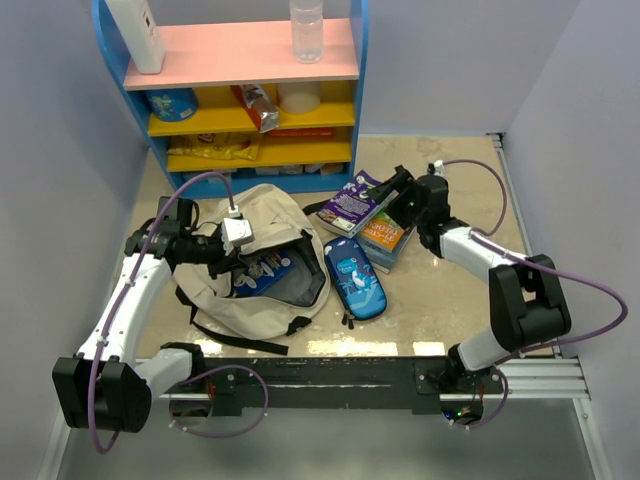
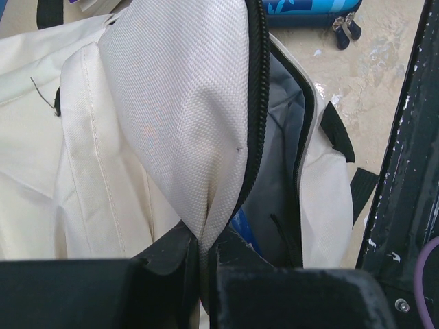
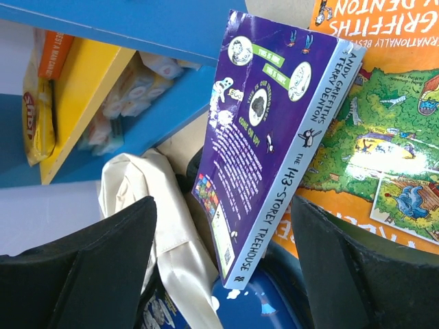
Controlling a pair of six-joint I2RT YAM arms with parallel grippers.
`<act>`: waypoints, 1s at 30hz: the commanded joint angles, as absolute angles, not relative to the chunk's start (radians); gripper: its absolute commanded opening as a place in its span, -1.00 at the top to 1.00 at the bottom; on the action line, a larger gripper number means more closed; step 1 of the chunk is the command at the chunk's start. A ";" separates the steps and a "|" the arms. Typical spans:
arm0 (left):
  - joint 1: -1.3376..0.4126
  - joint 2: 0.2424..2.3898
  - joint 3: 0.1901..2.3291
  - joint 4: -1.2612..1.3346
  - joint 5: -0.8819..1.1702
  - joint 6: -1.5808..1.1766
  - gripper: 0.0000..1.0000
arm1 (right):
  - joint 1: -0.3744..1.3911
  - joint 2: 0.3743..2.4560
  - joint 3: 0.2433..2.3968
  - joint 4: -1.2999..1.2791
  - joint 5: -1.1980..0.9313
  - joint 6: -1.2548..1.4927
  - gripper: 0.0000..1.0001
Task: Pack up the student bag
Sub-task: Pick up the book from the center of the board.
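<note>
The student bag [image 1: 225, 300], cream with black straps, lies open at the left of the table, with a blue book [image 1: 265, 272] inside. My left gripper [image 1: 238, 236] is shut on the bag's zipper-edged flap [image 2: 178, 103] and holds it up; the jaws [image 2: 202, 253] pinch a fold of the fabric. The dark lining [image 2: 274, 171] shows beside it. My right gripper [image 1: 400, 200] stands open over a purple book [image 3: 267, 123], which rests on an orange book [image 3: 384, 137]. In the right wrist view the purple book's lower corner lies between the fingers [image 3: 110, 260], apart from both.
A blue pencil case [image 1: 355, 280] lies between the bag and the books. A blue shelf unit [image 1: 240, 100] with snacks and a bottle [image 1: 307, 30] stands at the back. Walls close in on both sides, and a black rail [image 1: 350, 385] runs along the near edge.
</note>
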State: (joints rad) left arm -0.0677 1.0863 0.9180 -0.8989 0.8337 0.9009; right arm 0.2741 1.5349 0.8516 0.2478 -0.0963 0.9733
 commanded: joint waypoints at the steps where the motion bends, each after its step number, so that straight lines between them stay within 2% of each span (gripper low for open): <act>1: -0.066 1.074 0.934 -0.864 0.885 0.925 1.00 | 0.270 1.535 0.845 0.235 -0.098 0.960 -0.62; 8: -0.066 1.072 0.942 -0.871 0.884 0.931 1.00 | 0.284 1.595 0.894 0.150 -0.066 0.954 -0.59; 17: -0.066 1.075 0.956 -0.884 0.890 0.933 1.00 | 0.299 1.744 0.977 0.268 -0.077 0.999 -0.56; 19: -0.066 1.074 0.957 -0.888 0.893 0.934 1.00 | 0.304 1.781 1.003 0.279 -0.077 1.011 -0.43; 21: -0.066 1.074 0.960 -0.894 0.894 0.937 1.00 | 0.307 1.818 1.028 0.287 -0.074 1.017 -0.21; 22: -0.066 1.074 0.962 -0.896 0.894 0.937 1.00 | 0.307 1.822 1.032 0.290 -0.074 1.023 0.19; 23: -0.066 1.074 0.965 -0.897 0.894 0.937 1.00 | 0.307 1.821 1.029 0.287 -0.071 1.025 0.40; 24: -0.066 1.074 0.963 -0.902 0.893 0.939 1.00 | 0.307 1.793 1.022 0.287 -0.064 1.025 0.86; 25: -0.066 1.074 0.962 -0.902 0.891 0.940 1.00 | 0.305 1.764 1.009 0.293 -0.049 1.025 0.97; 26: -0.066 1.074 0.960 -0.902 0.891 0.942 1.00 | 0.305 1.732 0.970 0.301 -0.046 1.025 1.00; 30: -0.066 1.072 0.950 -0.894 0.896 0.942 1.00 | 0.305 1.487 0.850 0.360 -0.064 1.023 1.00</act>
